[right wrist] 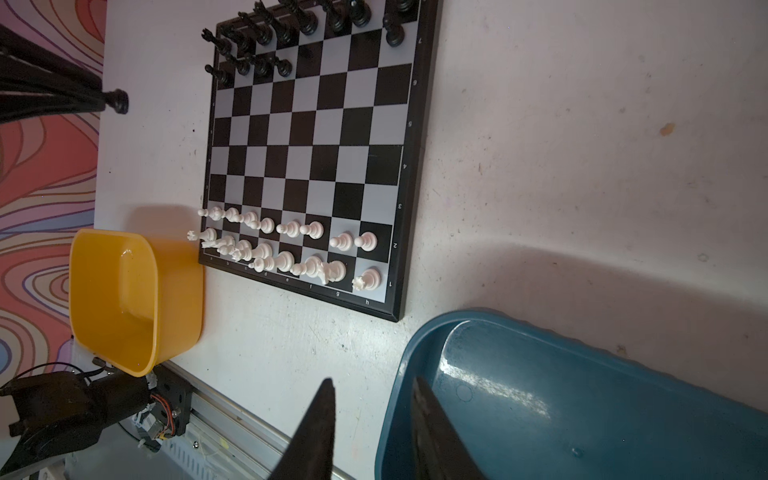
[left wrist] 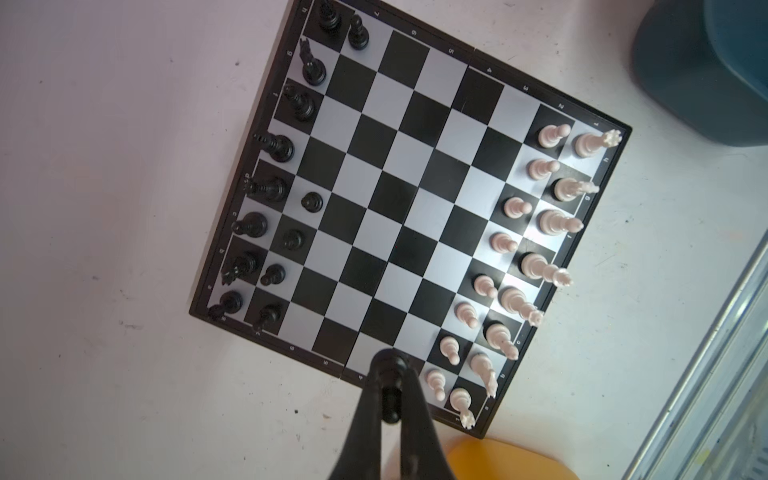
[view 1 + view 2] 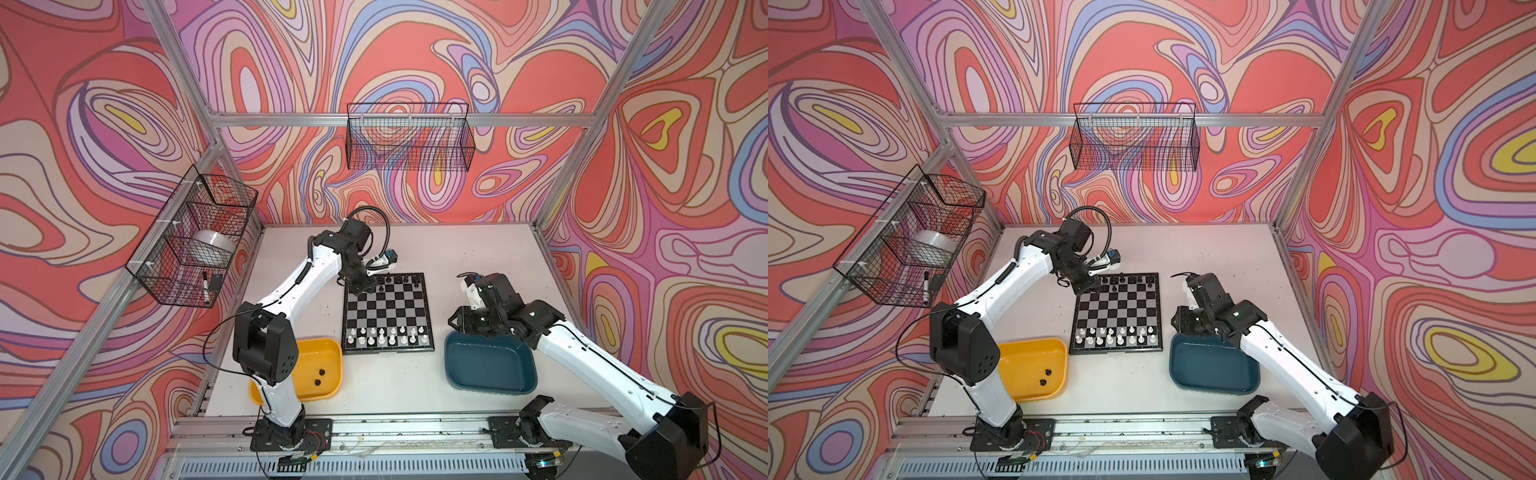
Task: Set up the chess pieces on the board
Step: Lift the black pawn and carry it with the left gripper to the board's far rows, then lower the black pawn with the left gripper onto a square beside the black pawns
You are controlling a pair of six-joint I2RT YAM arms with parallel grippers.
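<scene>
Quick status from my end: the board point(image 3: 386, 312) lies flat in the middle of the table point(image 3: 478, 257), with the yellow tray point(image 3: 316, 355) just beside its near left corner and the teal tray point(image 3: 490, 368) near its near right corner. White pieces point(image 2: 535, 264) fill the two near rows, sixteen by my count in the left wrist view; black pieces point(image 2: 279, 148) fill the far back row, with five pawns in the row in front of it, four bunched at the left end and one at the right end. The left gripper point(image 2: 390, 386) is clamped on a black pawn point(image 1: 119, 101), up by the far left corner of the board in both top views; the right gripper point(image 1: 372, 399) has its fingers parted with nothing between them, hovering at the teal tray's rim on the side nearest the board. Containers: the yellow tray has two small black chessmen point(image 3: 321, 371) lying close together on its floor; of the teal tray's inside I only see glossy floor. The wire basket point(image 3: 195, 195) on the left wall holds a white rounded thing point(image 3: 212, 245) in a middle compartment, can't tell what it is; a marker point(image 3: 205, 286) and a small dark item sit in the compartment nearest me. A second wire basket point(image 3: 409, 139) hangs on the back wall.
</scene>
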